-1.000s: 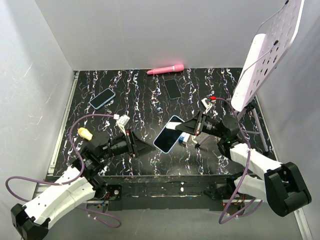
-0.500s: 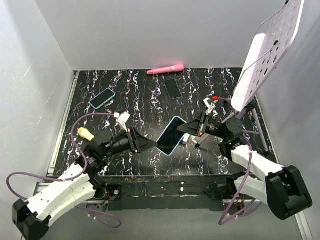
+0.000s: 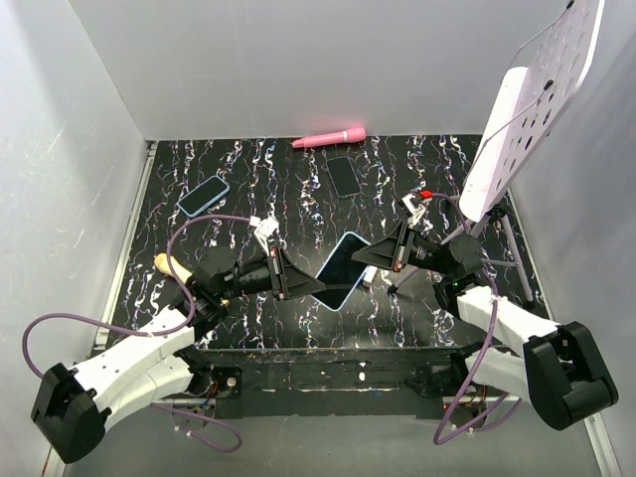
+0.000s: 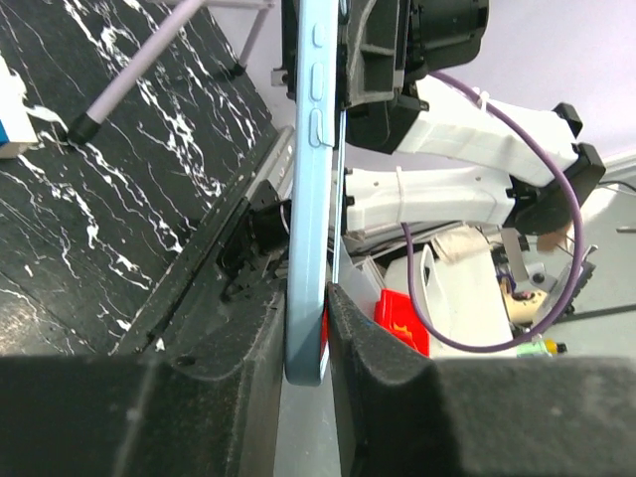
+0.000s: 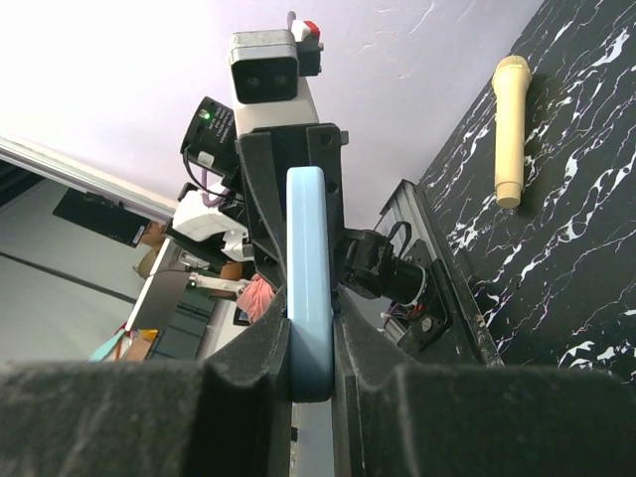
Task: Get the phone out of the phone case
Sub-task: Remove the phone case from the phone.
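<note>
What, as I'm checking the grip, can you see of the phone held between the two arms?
The phone has a dark glossy screen and sits in a smooth light blue case with side buttons showing. It is held in the air, tilted, screen upward. The left gripper pinches its near-left end and the right gripper its far-right end, each clamping both faces.

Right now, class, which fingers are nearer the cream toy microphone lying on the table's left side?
Left. The left fingers clamp the end of the light-blue cased phone facing the cream toy microphone; the right fingers clamp its opposite end, farther away.
</note>
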Controlling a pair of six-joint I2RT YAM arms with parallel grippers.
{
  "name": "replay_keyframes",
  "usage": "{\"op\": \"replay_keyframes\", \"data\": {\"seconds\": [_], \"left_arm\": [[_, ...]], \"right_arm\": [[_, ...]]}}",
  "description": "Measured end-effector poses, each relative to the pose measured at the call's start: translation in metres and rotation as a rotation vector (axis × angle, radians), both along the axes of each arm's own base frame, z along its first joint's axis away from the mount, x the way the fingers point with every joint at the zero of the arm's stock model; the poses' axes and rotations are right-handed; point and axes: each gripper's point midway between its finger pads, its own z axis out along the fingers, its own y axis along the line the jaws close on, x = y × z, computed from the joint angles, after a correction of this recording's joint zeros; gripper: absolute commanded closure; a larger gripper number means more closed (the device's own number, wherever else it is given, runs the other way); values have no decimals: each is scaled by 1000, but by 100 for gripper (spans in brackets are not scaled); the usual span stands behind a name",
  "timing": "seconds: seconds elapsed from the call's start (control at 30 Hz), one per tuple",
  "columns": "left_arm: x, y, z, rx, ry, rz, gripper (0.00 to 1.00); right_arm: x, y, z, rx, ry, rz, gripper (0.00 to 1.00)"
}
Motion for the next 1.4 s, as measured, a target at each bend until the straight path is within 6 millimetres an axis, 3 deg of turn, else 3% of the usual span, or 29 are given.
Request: {"op": "replay_keyframes", "data": {"seconds": [0.03, 0.17, 0.37, 0.47, 0.77, 0.97, 1.03, 1.07, 1.13, 1.17, 1.23, 1.27, 1.33, 1.4], "left_arm": [[-2, -1, -1, 2, 2, -16, 100], [-3, -5, 0, 19, 6, -56, 100], [0, -4, 2, 29, -6, -43, 100], [1, -3, 4, 26, -10, -34, 100], [4, -4, 5, 16, 15, -10, 100], [4, -4, 4, -1, 29, -3, 100], [4, -4, 6, -10, 32, -2, 100], [4, -5, 7, -14, 35, -2, 100], [4, -5, 9, -22, 41, -6, 100], [3, -5, 10, -25, 42, -8, 93], [4, -5, 9, -21, 45, -5, 62], [5, -4, 7, -12, 49, -2, 53], [5, -3, 4, 10, 52, 5, 42], [2, 1, 3, 18, 53, 8, 43]], "right_arm": [[0, 0, 0, 1, -2, 0, 99], [1, 0, 0, 5, -2, 9, 97], [2, 1, 1, 17, -12, 14, 71], [1, 3, 2, 23, 0, 13, 64], [-8, 14, -2, 20, 17, 56, 62], [-10, 18, -3, 20, 25, 65, 66], [-11, 20, -3, 22, 23, 64, 80], [-11, 21, -3, 22, 20, 64, 97], [-12, 22, -1, 26, 16, 65, 99], [-12, 22, -1, 26, 15, 61, 99], [-11, 23, -1, 26, 18, 54, 99], [-10, 23, -2, 22, 22, 51, 99], [-8, 23, -5, 5, 40, 31, 99], [-6, 23, -11, -19, 61, 16, 99]]}}
